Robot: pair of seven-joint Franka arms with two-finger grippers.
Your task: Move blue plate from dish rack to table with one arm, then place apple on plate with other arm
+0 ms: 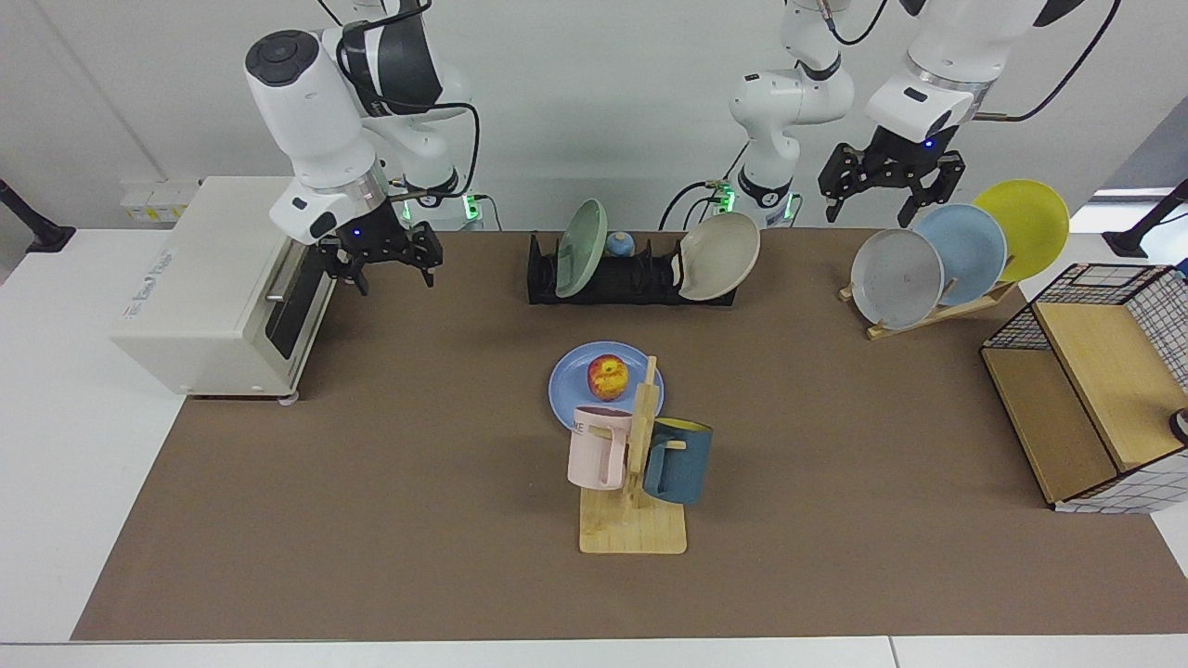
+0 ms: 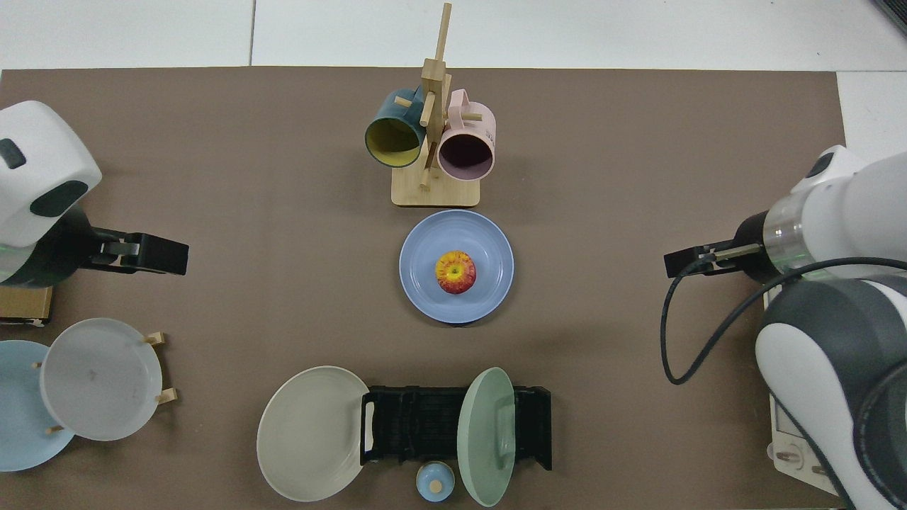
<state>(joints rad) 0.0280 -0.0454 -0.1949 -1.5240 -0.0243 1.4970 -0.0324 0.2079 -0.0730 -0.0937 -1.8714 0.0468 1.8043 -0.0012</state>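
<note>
On the brown mat of the table (image 1: 371, 520), just behind the wooden mug tree (image 1: 637, 464), the blue plate (image 1: 568, 380) lies flat with the apple (image 1: 608, 378) at its centre. The right gripper (image 1: 382, 265) hangs beside the toaster oven (image 1: 213, 278), fingers apart and empty. The left gripper (image 1: 889, 188) waits above the wooden plate stand (image 1: 928, 314), also spread and empty. The plate looks rigid, smooth and breakable, best pinched at its rim. The apple seems firm, round and prone to rolling, so a hold across its widest part would suit it.
</note>
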